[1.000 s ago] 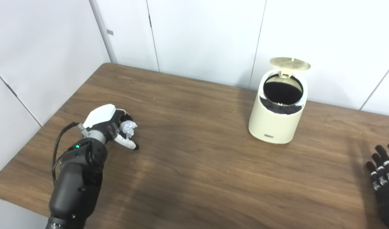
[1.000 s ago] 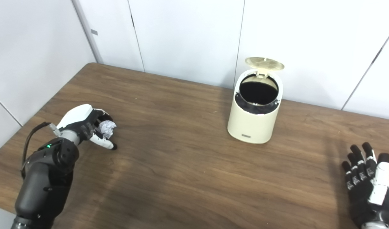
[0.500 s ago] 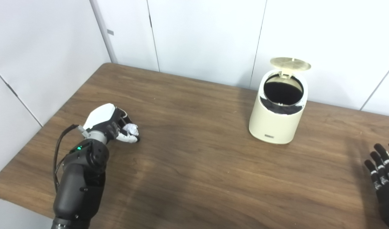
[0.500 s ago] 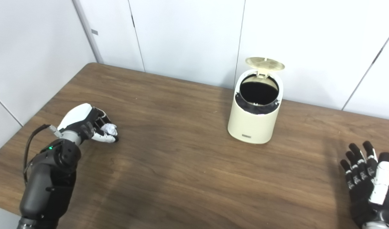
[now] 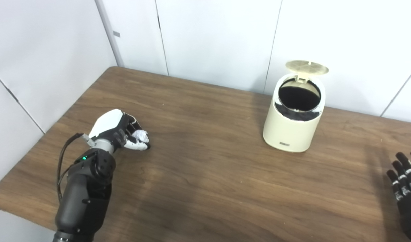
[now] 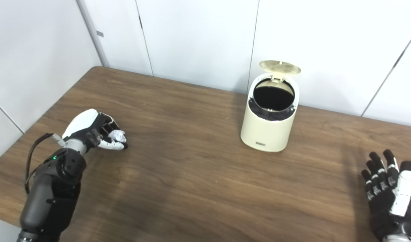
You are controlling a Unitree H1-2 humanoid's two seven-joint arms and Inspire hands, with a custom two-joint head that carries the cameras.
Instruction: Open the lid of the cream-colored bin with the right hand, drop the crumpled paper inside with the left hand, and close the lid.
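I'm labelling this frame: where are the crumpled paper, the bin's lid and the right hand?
crumpled paper [image 5: 140, 135]: left eye view, white wad showing in the left hand.
lid [image 5: 306, 66]: left eye view, raised disc's underside.
right hand [image 6: 390, 188]: right eye view, open palm.

Bin open; paper held.
Cream-colored bin [image 6: 268, 129] stands upright, lid [image 6: 280, 67] raised; crumpled paper [image 6: 116, 135] enclosed in left hand [image 6: 97, 131].

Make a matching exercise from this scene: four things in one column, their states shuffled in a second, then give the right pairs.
Things:
1. lid
2. crumpled paper
3. right hand
4. cream-colored bin

States:
A. open, fingers apart, holding nothing
B. standing near the table's far edge
C. raised upright
D. held in the left hand

Pairs: 1-C, 2-D, 3-A, 4-B
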